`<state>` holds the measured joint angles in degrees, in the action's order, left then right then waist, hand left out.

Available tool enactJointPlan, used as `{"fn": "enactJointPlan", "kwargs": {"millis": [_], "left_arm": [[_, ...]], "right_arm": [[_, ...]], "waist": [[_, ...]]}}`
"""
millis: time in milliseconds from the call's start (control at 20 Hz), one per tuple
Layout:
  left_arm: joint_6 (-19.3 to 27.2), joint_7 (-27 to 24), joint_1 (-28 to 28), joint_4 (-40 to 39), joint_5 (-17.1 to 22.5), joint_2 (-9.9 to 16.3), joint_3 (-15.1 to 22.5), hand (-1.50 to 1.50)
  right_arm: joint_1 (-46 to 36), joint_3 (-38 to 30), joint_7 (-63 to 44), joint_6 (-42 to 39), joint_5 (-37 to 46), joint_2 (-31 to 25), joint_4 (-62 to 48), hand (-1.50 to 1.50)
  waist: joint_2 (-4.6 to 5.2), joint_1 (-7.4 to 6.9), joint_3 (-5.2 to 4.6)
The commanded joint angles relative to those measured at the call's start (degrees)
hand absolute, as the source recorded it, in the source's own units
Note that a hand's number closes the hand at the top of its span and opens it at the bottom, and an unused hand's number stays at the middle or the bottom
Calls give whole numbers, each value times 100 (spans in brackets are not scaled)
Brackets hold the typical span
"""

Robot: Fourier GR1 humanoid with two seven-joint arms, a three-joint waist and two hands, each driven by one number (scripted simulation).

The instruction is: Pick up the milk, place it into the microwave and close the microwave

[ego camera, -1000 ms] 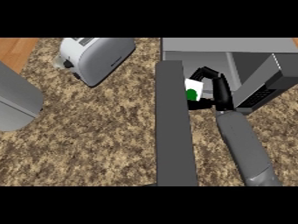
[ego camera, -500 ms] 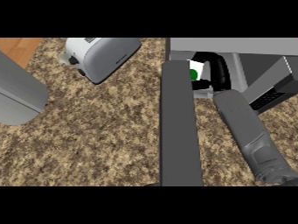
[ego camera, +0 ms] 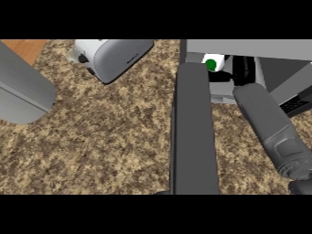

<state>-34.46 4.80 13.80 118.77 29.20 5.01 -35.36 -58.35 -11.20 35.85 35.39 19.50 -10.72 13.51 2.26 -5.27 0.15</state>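
Deeper into the one microwave [ego camera: 253,48] now, my right hand [ego camera: 234,68] curls its fingers around the single milk carton [ego camera: 212,64], green mark unreadable.

Counting per kind: one white milk carton with a green mark [ego camera: 212,64] showing just right of centre; one grey boxy microwave [ego camera: 287,68] sitting far right; one silver rounded toaster [ego camera: 112,57] sitting far left; two grey forearms showing; one black hand [ego camera: 234,72] showing.
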Motion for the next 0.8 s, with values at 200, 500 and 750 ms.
{"fn": "enactJointPlan", "kwargs": {"millis": [200, 500, 750], "left_arm": [[58, 5, -266, -197, -188, -52, 201, -150], [15, -83, -355, -245, -292, 13, 187, -150], [37, -129, -546, -433, -535, 125, 194, -150]], "right_arm": [[-164, 84, 187, 646, 311, -399, -409, 150], [-66, 215, -357, 1442, 585, -695, -874, -150], [-134, 439, -949, 1795, 841, -834, -1181, -150]], "waist": [[143, -151, 9], [152, -219, 4], [185, -250, 8]]}}
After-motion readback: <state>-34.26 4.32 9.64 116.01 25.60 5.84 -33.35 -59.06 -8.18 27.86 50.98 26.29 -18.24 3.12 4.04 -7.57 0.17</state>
